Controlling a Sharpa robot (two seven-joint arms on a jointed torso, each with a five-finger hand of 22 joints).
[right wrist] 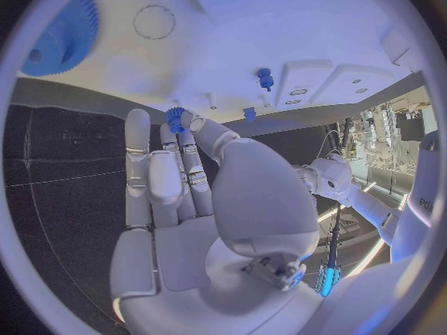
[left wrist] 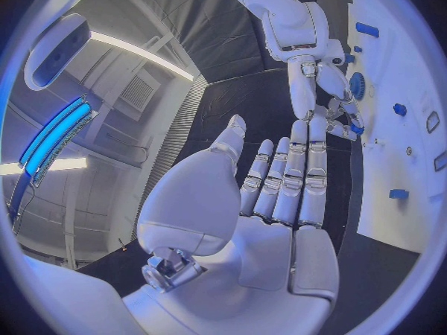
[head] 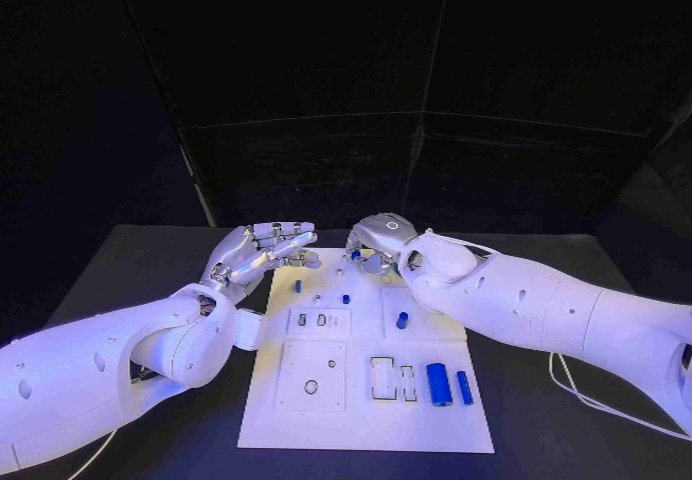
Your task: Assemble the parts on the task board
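task board (head: 361, 420): white plate, flat, mid-table, recesses across its face
cylinders (head: 438, 384): two blue, lying side by side, near right of board
small pegs (head: 297, 286): blue, upright, far part
gear (right wrist: 59, 36): blue, toothed, flat on board
small gear (right wrist: 175, 114): blue, at right robot hand (right wrist: 200, 201) fingertips

my right hand (right wrist: 191, 193): fingers stretched toward board edge, small blue gear (right wrist: 175, 116) pinched at fingertips
task board (right wrist: 279, 22): white, over black worktop (right wrist: 65, 156)
on board: big blue gear (right wrist: 60, 37), blue peg (right wrist: 265, 77) standing, small blue piece (right wrist: 249, 114) nr edge
left arm (right wrist: 358, 197): beyond the board
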